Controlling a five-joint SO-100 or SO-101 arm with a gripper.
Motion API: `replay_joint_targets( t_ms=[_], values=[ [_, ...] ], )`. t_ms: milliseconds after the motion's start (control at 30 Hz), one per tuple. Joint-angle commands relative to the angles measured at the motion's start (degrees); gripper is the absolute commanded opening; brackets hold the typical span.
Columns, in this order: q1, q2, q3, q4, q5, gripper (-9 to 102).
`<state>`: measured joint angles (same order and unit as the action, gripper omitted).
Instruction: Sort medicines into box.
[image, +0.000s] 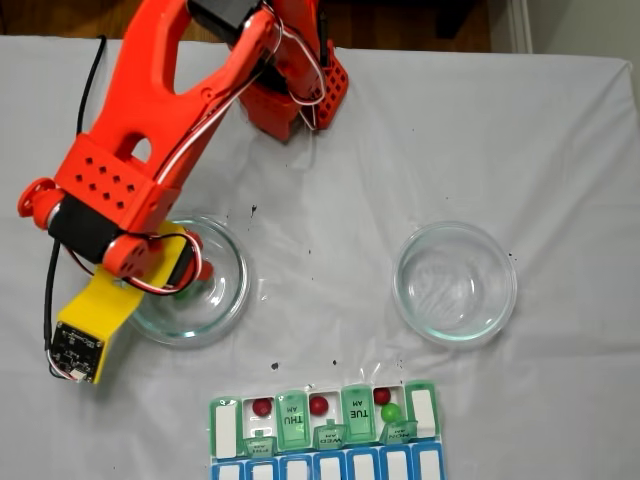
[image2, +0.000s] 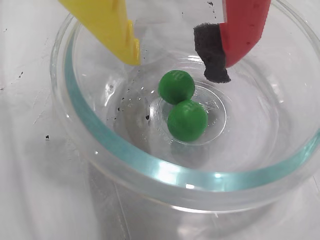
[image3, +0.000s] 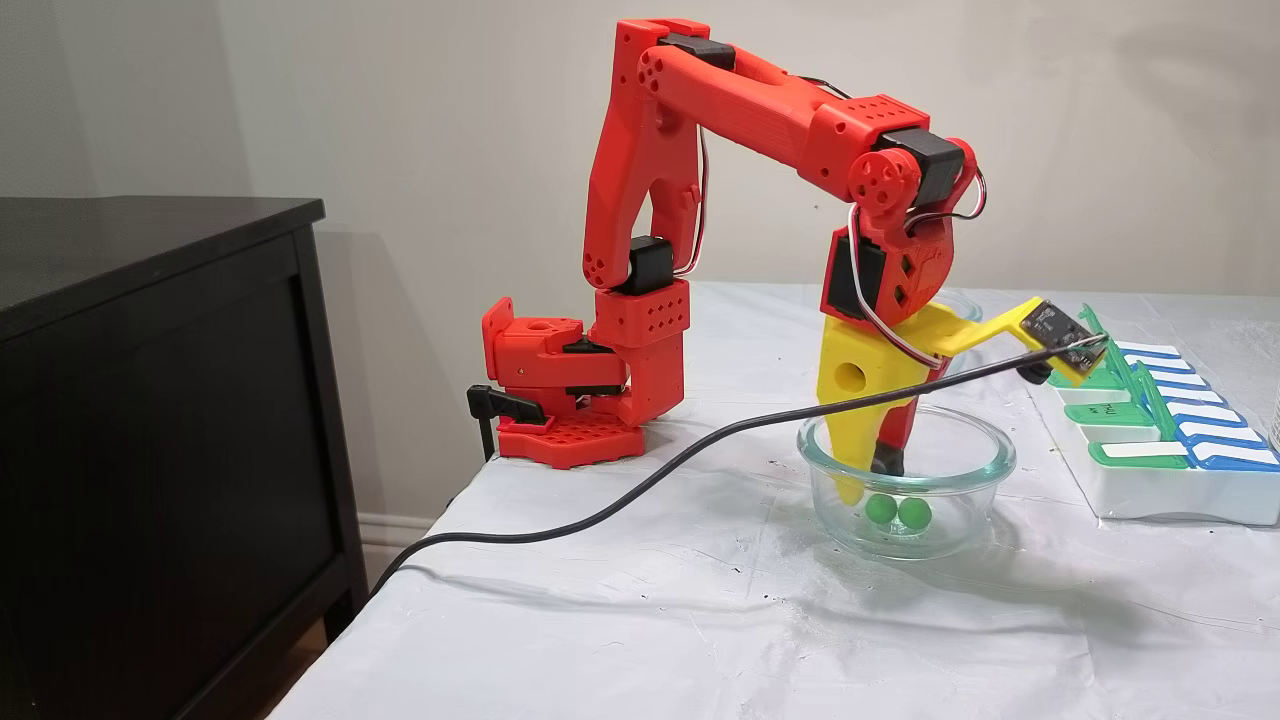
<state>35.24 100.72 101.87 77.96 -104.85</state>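
Two green medicines (image2: 176, 86) (image2: 187, 120) lie touching at the bottom of a clear glass dish (image2: 100, 135). My gripper (image2: 175, 65) hangs open just above them inside the dish, yellow finger (image2: 120, 35) on the left and red finger with a black pad (image2: 212, 55) on the right, nothing between them. In a fixed view the gripper (image3: 868, 475) dips into the dish (image3: 990, 465) over both balls (image3: 881, 508). The box (image: 291, 420) lies at the near edge and holds three red medicines (image: 262, 407) (image: 319, 405) (image: 382, 396) and one green (image: 391, 412) beside the rightmost red.
A second glass dish (image: 455, 282) stands empty to the right in a fixed view. The arm's base (image: 295, 95) sits at the far edge. A black cable (image3: 600, 500) trails across the white cloth. A dark cabinet (image3: 150, 400) stands off the table's side.
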Motion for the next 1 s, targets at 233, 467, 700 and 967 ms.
replay_joint_targets(
  t_ms=[233,467,700,967],
  values=[
    [1.85,5.45,-1.14,-0.35,-2.02,20],
    [1.58,6.86,1.14,-2.9,-2.29,19],
    [1.14,6.42,1.93,-4.57,-1.93,19],
    [1.32,6.59,2.37,-4.92,-2.99,17]
  ],
)
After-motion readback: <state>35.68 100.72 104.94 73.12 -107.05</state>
